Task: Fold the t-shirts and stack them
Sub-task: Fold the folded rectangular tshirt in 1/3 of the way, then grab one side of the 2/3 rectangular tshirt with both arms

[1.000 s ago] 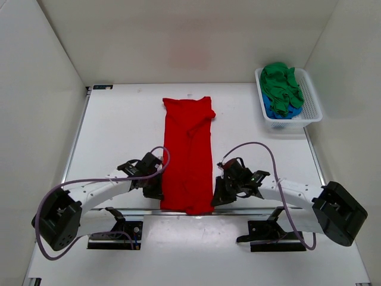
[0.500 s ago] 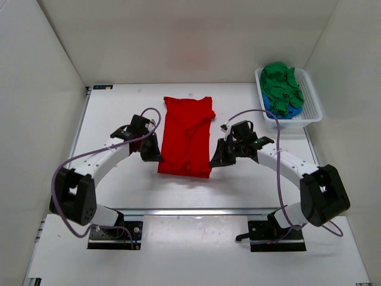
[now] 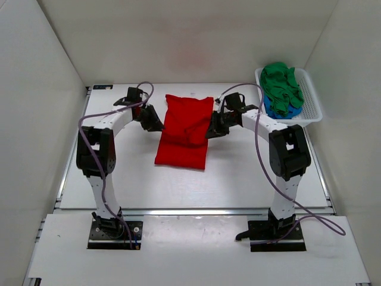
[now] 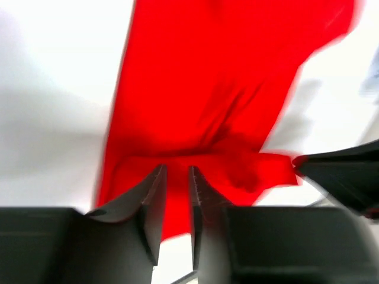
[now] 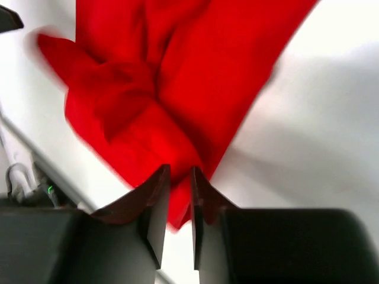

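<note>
The red t-shirt [image 3: 183, 134] lies lengthwise at the table's middle, partly folded, with its near part doubled back toward the far end. My left gripper [image 3: 156, 124] is at its left edge and my right gripper [image 3: 209, 132] at its right edge. In the left wrist view the fingers [image 4: 176, 168] are nearly closed with red cloth [image 4: 225, 89] beyond them. The right wrist view shows the same: the fingers [image 5: 180, 170] have let go of the red cloth [image 5: 195, 71]. The green t-shirt [image 3: 281, 83] lies crumpled on the blue t-shirt [image 3: 275, 110] in the basket.
The white perforated basket [image 3: 314, 101] stands at the table's far right corner. White walls enclose the table at the back and on both sides. Both arms are stretched far forward, and their cables arch above them.
Both grippers have moved from the near edge toward the far end, carrying the red shirt's near hem over the rest. The shirt's visible length is much shorter.
</note>
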Controlling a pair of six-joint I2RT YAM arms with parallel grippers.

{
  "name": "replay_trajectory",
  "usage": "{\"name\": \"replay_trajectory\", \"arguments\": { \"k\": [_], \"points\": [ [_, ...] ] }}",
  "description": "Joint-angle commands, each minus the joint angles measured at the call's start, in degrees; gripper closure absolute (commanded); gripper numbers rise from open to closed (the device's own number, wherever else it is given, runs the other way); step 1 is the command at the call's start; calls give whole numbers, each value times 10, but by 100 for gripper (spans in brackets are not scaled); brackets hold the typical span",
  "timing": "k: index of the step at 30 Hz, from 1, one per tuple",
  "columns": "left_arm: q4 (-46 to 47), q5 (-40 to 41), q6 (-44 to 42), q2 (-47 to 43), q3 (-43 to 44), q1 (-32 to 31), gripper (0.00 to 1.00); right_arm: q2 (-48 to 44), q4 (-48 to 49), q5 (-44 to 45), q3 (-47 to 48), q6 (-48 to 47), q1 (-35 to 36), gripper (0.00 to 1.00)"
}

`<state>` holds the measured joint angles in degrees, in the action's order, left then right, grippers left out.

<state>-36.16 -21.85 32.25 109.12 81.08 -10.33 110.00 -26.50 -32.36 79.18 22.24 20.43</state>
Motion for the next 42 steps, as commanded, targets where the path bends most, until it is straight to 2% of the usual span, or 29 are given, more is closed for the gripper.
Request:
{"name": "replay_trajectory", "arguments": {
  "k": [1,3,6,8,12,14,18,21,24,31,33,35,36,38,42],
  "points": [
    [65,-100,46,37,91,42,65,14,11,40,89,-11,-22,80],
    [161,-152,110,41,82,58,57,9,43,79,89,9,-27,77],
    [209,-162,139,4,29,77,55,-21,89,75,42,37,-34,65],
    [195,-130,121,-28,-17,76,56,-44,102,82,-5,45,-28,64],
    [181,-81,82,-103,-161,58,54,-101,128,83,-103,68,0,60],
    [161,-17,61,-136,-219,28,54,-124,151,76,-182,90,17,59],
    [132,87,40,-157,-269,-22,51,-191,217,92,-305,163,50,58],
    [138,126,60,-181,-324,-42,50,-228,295,98,-382,234,70,57],
    [181,128,93,-199,-374,-47,49,-225,353,102,-411,289,89,58],
    [177,143,109,-198,-377,-64,49,-144,394,92,-373,304,102,56],
    [170,146,113,-214,-384,-61,46,-128,398,85,-366,306,103,56],
    [174,142,113,-236,-396,-57,32,-132,402,97,-375,310,109,56],
    [176,138,112,-243,-399,-54,30,-133,404,93,-379,317,110,56],
    [178,119,105,-254,-403,-45,28,-147,414,96,-401,322,110,51],
    [157,121,95,-262,-394,-56,30,-158,414,92,-420,330,122,50]
  ]
}}
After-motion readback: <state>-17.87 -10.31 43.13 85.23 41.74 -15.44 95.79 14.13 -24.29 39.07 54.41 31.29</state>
